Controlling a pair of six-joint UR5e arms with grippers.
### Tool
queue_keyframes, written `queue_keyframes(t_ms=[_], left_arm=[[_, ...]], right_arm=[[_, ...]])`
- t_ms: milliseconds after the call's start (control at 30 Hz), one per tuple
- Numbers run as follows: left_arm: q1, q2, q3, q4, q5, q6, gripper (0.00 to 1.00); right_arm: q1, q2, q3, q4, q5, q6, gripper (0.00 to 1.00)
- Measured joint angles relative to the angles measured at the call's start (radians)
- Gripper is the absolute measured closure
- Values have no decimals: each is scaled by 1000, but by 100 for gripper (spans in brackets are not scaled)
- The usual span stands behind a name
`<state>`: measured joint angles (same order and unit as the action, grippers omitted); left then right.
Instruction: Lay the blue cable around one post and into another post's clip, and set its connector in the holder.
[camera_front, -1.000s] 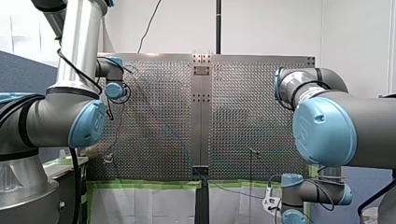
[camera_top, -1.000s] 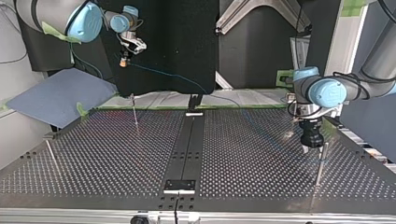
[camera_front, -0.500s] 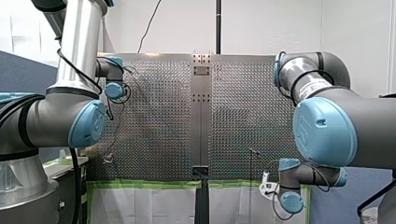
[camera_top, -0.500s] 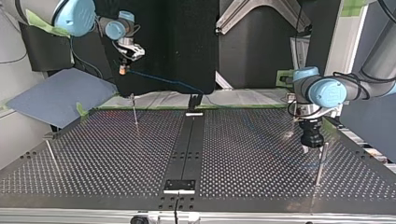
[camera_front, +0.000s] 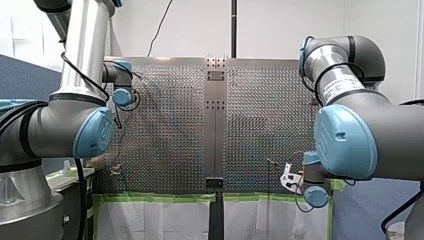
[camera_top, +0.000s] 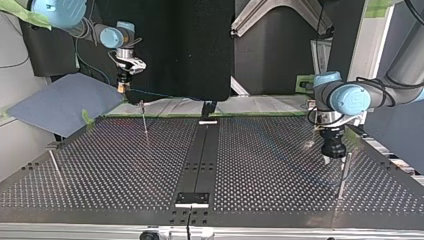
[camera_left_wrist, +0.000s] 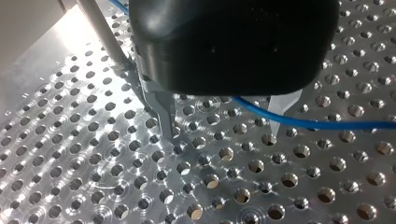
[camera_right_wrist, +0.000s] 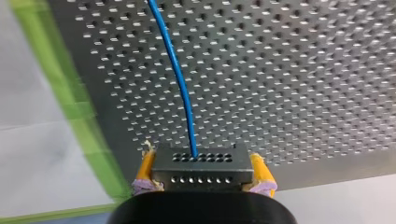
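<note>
Yellow-padded right gripper (camera_right_wrist: 201, 157) clamps connector (camera_right_wrist: 201, 171) (blue cable (camera_right_wrist: 179, 84) attached); left gripper (camera_left_wrist: 224, 130): jaws apart.

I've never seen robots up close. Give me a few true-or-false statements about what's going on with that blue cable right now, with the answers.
1. The right gripper is shut on the black connector. True.
2. The left gripper is clamped on the blue cable. False: its fingers stand apart, and the cable just runs past them.
3. The connector rests in a holder on the table. False: it is held in the air.
4. A thin post stands close beside the left gripper. True.
</note>
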<state>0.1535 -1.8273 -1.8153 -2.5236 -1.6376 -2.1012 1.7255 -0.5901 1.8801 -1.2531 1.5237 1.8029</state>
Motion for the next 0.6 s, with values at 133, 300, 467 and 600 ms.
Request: queue_keyframes(t_ms=[133,300,467,600], left_arm=[[0,0,0,0,-3,0,0],[0,0,0,0,-6,0,0],[0,0,0,0,-5,0,0],[0,0,0,-1,-6,0,0]], right_arm=[[-10,-32,12,-4,0,-3,100],[-29,-77,47,-30,5,-6,100],[-47,-129,67,-39,4,-12,100],[-58,-144,69,-42,4,-15,100]])
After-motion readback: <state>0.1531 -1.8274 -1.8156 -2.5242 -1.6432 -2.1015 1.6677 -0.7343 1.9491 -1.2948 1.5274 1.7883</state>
